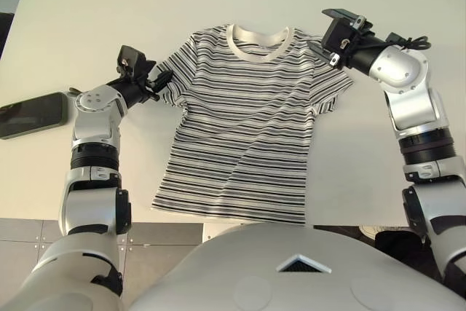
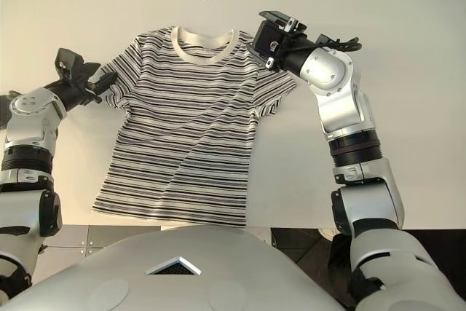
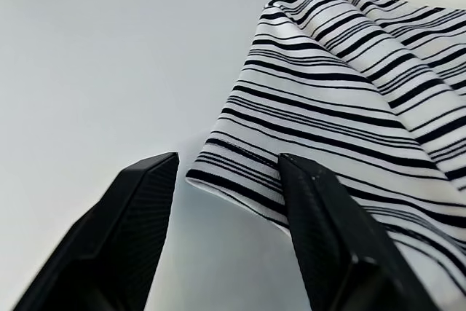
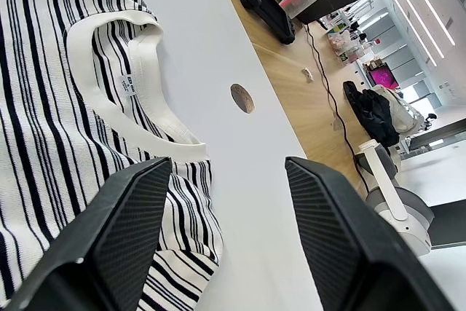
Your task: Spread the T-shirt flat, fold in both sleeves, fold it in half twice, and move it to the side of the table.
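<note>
My left gripper (image 3: 227, 165) and right gripper (image 4: 229, 165) stand half open at the T-shirt (image 1: 244, 121) sleeve hem and shoulder, white table (image 1: 109, 5) around, a phone (image 1: 33, 114) by my left arm.

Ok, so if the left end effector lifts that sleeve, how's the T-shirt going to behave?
Probably floppy: the T-shirt shows soft wrinkles across its middle, so the sleeve would likely drape from the left end effector. It looks thin and light, so it may slide on the smooth table.

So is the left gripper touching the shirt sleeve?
Cannot tell. In the left wrist view, one finger of the left gripper overlaps the sleeve, but contact is unclear.
</note>
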Available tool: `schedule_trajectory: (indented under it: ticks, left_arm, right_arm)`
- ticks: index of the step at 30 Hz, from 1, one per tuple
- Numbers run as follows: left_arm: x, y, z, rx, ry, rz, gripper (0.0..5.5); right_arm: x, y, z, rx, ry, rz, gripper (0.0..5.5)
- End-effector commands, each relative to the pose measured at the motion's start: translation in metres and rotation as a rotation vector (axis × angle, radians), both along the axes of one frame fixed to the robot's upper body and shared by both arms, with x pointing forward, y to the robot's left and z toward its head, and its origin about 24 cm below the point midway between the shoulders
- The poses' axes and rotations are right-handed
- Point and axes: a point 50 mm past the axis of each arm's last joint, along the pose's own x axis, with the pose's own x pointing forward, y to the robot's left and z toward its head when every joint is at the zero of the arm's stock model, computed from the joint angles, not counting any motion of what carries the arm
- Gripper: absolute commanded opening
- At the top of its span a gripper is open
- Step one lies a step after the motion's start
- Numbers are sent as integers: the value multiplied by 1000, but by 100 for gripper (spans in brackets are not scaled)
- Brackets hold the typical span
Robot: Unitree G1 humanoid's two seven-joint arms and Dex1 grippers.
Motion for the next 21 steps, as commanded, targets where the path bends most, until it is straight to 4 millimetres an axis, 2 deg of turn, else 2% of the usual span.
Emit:
schedule_trajectory:
  ticks: [1, 12, 15, 21]
  left_arm:
    - [-4, -3, -7, 3, 33, -15, 219]
    - [-4, -5, -7, -3, 42, -25, 71]
    - [-3, -7, -2, -9, 18, -37, 27]
    - [2, -10, 22, -48, -59, -39, 13]
  right_arm:
    - [-1, 1, -2, -8, 4, 2, 291]
    - [-1, 1, -1, -7, -2, 3, 291]
    - [-1, 1, -1, -6, -4, 4, 291]
    - [0, 2, 0, -4, -7, 6, 291]
